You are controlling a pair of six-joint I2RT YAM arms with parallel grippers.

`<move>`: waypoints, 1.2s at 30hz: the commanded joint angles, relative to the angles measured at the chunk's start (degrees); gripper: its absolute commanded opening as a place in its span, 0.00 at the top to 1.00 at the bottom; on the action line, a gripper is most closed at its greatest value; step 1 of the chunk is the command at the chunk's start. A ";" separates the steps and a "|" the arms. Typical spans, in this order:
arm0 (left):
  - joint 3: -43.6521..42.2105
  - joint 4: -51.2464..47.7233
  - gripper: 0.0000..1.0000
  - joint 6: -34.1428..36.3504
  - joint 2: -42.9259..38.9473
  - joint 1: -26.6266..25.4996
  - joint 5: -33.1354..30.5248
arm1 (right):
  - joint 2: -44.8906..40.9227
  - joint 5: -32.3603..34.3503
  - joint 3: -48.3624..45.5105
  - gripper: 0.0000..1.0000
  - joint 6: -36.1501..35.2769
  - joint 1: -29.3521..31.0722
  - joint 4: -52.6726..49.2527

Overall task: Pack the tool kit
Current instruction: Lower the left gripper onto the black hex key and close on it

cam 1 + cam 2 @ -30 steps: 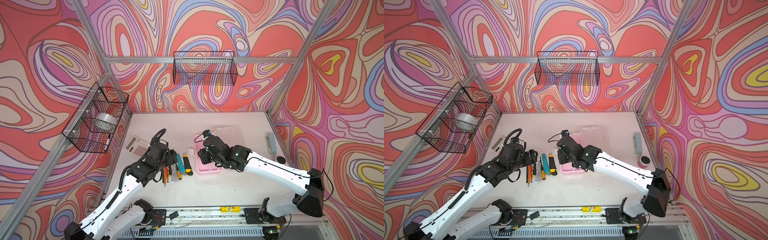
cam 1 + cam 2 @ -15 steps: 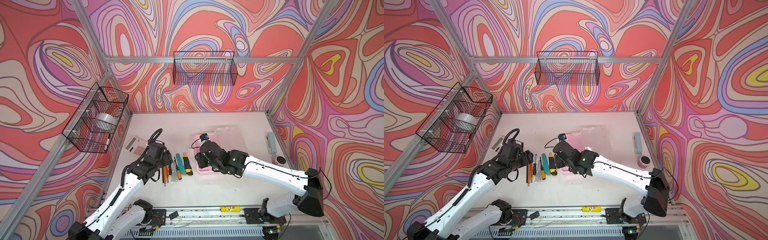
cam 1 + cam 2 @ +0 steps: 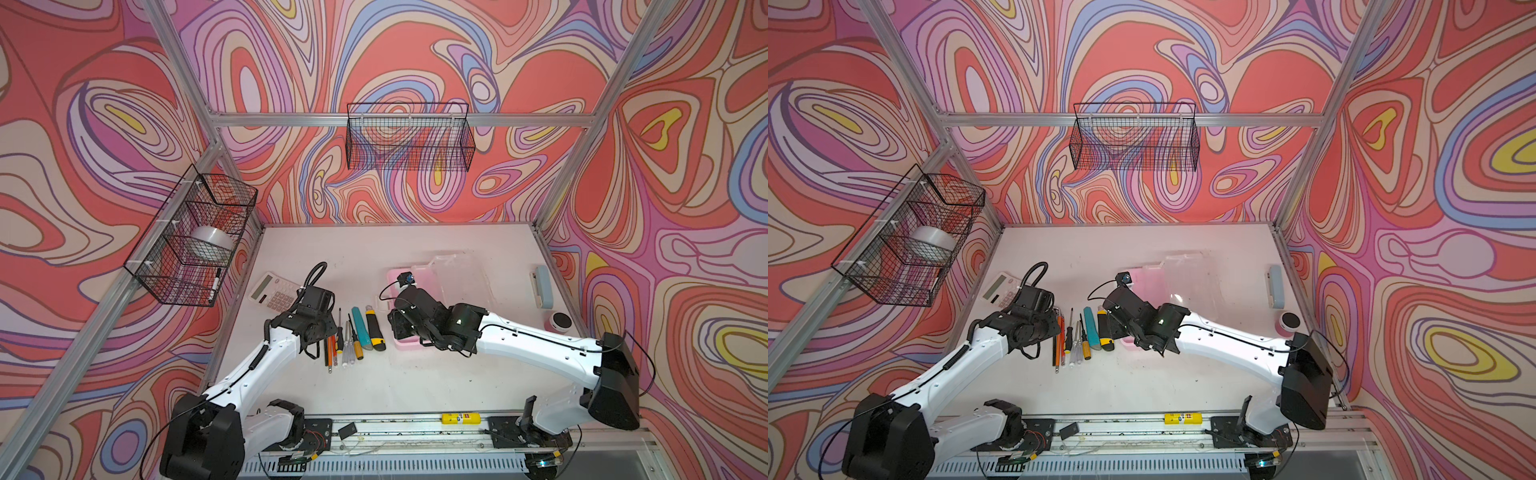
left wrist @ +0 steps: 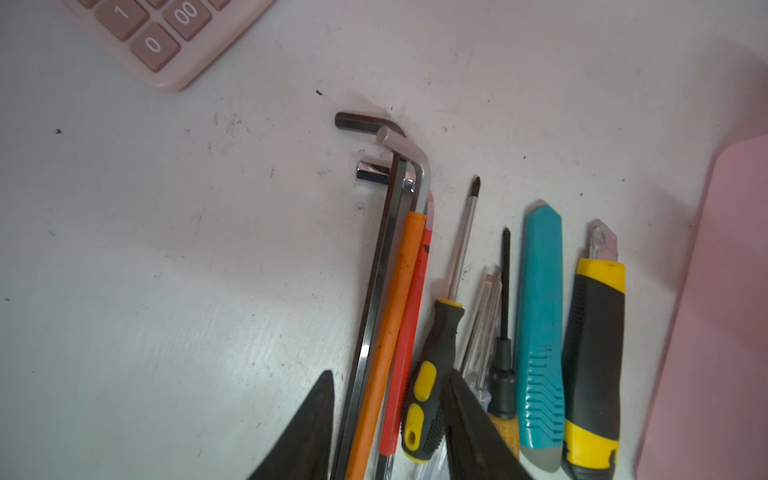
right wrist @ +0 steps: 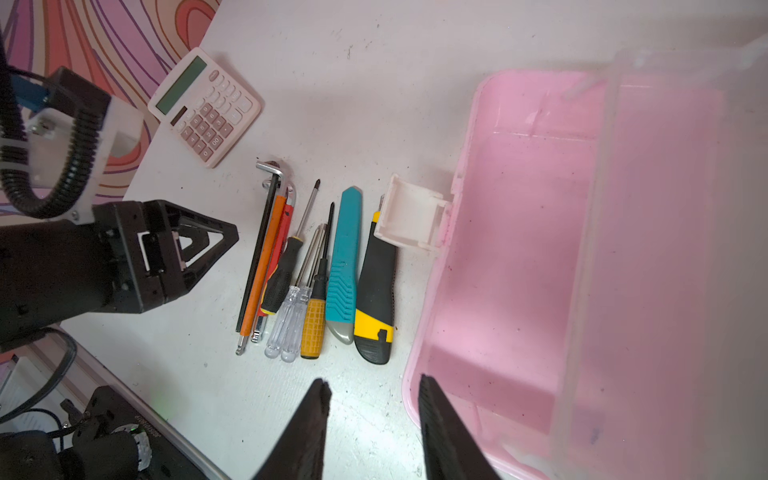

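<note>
White tabletop (image 5: 353,104) bears pink box (image 5: 511,249), long axis parallel to teal knife (image 5: 344,257) alongside

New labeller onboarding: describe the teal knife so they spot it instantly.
On the white table, find the open pink box; a row of tools lies beside its white latch. The teal utility knife is second from the box, between the yellow-black knife and a yellow-handled screwdriver. It alone is solid teal.
</note>
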 commanded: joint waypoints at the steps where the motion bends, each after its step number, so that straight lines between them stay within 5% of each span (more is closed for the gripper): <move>1: -0.63 2.96 0.63 0.95 2.25 0.66 -1.05 | 0.41 0.46 -0.98 0.62 0.46 0.19 1.18; 36: 0.86 11.60 0.80 5.98 18.15 5.02 1.80 | 2.54 0.30 -4.10 0.62 2.11 0.03 3.39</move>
